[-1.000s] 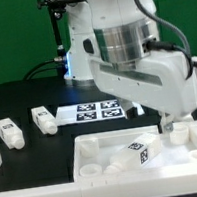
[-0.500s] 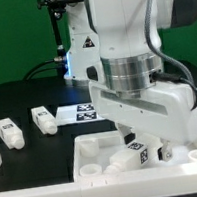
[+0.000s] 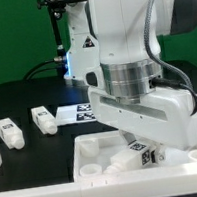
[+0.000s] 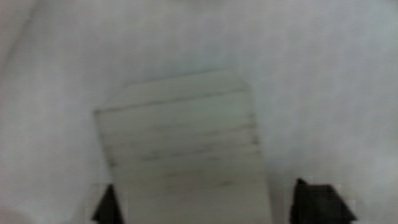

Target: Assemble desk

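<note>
The black table point(image 3: 40, 170) carries the desk panel point(image 3: 97, 145), a leg point(image 3: 8, 134) beside a second leg point(image 3: 44, 120) — both loose — and the marker board point(image 3: 80, 113) (partly hidden).

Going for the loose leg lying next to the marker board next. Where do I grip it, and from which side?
Grip the leg across its two long sides, about mid-length, coming straight down from above. It lies flat on the table, a blocky bar with open space on either side, and the neighbouring leg sits well apart.
</note>
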Action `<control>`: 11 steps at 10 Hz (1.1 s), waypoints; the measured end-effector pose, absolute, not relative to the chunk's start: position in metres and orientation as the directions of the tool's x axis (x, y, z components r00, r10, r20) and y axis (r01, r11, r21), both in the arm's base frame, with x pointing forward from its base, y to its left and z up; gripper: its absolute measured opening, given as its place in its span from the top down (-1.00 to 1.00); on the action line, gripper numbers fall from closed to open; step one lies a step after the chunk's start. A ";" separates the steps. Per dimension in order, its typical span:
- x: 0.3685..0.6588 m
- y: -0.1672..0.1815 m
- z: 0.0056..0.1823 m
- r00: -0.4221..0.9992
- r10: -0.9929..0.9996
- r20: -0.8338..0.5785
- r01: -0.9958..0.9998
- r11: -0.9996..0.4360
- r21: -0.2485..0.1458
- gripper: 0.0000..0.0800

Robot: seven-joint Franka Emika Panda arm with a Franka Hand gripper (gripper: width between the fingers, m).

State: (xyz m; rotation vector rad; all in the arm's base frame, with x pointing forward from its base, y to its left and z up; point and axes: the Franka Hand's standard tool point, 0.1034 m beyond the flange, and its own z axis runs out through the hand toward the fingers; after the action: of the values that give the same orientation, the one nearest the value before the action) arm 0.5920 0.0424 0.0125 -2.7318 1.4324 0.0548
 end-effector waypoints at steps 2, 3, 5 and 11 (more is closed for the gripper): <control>0.592 0.048 0.025 0.523 -0.850 -0.068 -0.853 -0.522 -0.027 0.29; 0.587 0.049 0.034 0.471 -0.879 -0.068 -0.882 -0.471 -0.025 0.29; 0.571 0.056 0.047 0.389 -0.918 -0.080 -0.921 -0.390 -0.012 0.29; 0.550 0.064 0.052 -0.207 -0.967 -0.149 -0.978 0.202 0.051 0.29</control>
State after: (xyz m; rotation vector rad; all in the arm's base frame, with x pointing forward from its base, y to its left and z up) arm 0.5496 0.0635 0.0518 -1.9220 2.3689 0.2047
